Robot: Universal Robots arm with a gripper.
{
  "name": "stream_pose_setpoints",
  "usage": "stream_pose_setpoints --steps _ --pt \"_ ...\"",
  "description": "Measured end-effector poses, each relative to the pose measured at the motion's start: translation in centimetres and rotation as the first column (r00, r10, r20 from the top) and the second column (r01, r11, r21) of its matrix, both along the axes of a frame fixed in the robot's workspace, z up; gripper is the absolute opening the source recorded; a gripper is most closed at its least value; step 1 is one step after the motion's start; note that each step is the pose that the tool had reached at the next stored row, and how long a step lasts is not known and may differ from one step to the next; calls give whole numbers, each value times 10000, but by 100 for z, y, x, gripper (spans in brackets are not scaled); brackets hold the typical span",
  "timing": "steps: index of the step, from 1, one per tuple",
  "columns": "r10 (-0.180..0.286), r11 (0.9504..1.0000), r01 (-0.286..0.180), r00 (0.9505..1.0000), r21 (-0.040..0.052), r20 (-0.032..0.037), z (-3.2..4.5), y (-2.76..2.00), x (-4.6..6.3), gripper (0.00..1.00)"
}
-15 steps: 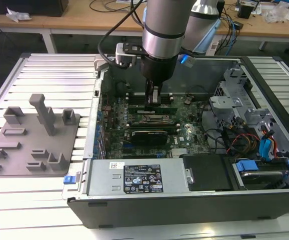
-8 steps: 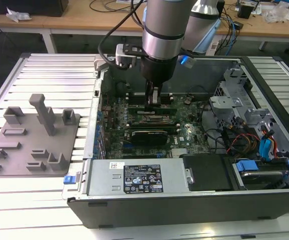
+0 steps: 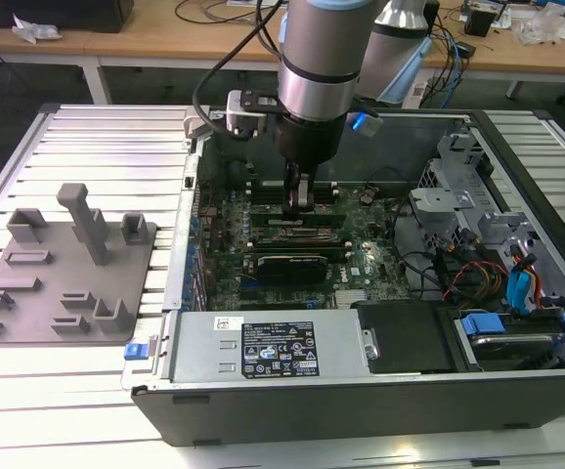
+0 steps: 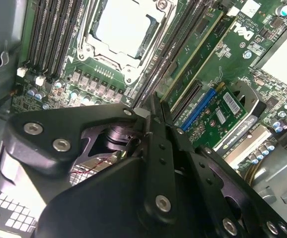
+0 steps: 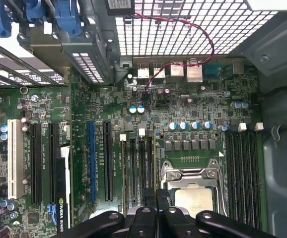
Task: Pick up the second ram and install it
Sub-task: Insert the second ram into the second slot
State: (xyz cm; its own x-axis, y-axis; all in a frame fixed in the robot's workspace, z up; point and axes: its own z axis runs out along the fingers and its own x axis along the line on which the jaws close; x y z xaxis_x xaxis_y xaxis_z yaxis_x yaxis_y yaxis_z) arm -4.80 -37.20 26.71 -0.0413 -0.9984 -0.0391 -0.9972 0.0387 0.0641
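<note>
While hand (image 3: 299, 206) over motherboard (image 3: 370, 260), tray (image 3: 53, 280) in exterior view.

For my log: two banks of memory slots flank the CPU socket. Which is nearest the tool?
The bank between the CPU socket and the blue expansion slot; the tool hangs over it. The other bank lies by the case wall.

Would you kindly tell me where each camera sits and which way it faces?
Exterior view: off the arm, above, looking down into the open computer case; arm and gripper show.
First wrist view: on the wrist, facing the motherboard; gripper shows.
Second wrist view: on the wrist, facing the motherboard past the gripper.
Both wrist views share the processor socket.
</note>
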Motion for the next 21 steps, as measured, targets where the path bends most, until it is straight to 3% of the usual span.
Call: stream_pose_setpoints --steps 21 --pt "0 10000 0 10000 -4 -2 -103 -6 1 9"
